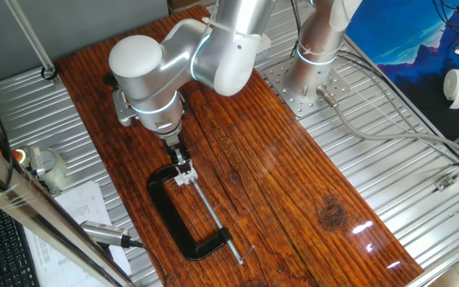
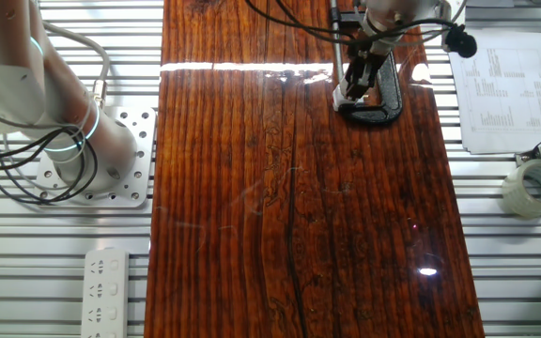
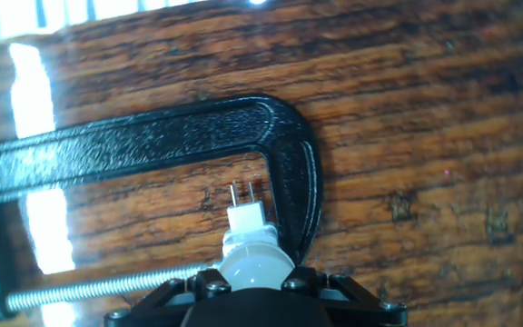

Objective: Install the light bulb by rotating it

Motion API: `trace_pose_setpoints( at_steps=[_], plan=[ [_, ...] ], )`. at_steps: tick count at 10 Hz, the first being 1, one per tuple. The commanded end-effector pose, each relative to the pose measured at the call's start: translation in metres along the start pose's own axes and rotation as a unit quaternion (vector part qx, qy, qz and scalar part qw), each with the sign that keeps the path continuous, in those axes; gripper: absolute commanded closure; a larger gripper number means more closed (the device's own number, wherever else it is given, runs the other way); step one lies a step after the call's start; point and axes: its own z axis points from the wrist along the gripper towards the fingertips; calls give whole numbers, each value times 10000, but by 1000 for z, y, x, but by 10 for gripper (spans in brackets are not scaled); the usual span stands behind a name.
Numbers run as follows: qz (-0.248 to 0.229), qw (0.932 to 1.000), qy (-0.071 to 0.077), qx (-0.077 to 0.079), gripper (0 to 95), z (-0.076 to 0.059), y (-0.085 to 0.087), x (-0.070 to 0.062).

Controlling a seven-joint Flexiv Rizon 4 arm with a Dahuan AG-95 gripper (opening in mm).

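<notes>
In the hand view my gripper [image 3: 254, 285] is shut on the light bulb [image 3: 255, 262]. Its pale rounded head sits between the two fingertips. Just beyond it a small white block [image 3: 245, 219] with two metal prongs stands inside the black C-clamp [image 3: 289, 154]. This block is the bulb's base. In one fixed view the gripper [image 1: 181, 162] points down at the white block [image 1: 186, 178], which is held in the clamp [image 1: 183, 227] on the wooden board. In the other fixed view the gripper [image 2: 355, 79] is over the clamp [image 2: 380, 105] at the board's far right.
The clamp's threaded screw [image 1: 217, 221] runs along the board towards the near edge. A tape roll [image 2: 534, 186], papers [image 2: 503, 94] and a power strip [image 2: 107, 284] lie off the board on the metal table. The arm's base [image 1: 313, 60] stands at the back.
</notes>
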Motion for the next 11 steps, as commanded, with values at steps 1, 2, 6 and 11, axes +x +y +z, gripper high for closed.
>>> trace_pose_setpoints(
  at_steps=[1, 2, 6, 11],
  plan=[
    [131, 9999, -1, 21, 950, 0, 0, 0],
    [46, 10000, 4, 25, 950, 0, 0, 0],
    [-169, 9999, 25, 11, 760, 0, 0, 0],
    [-312, 9995, 9, 16, 190, 0, 1, 0]
  ],
)
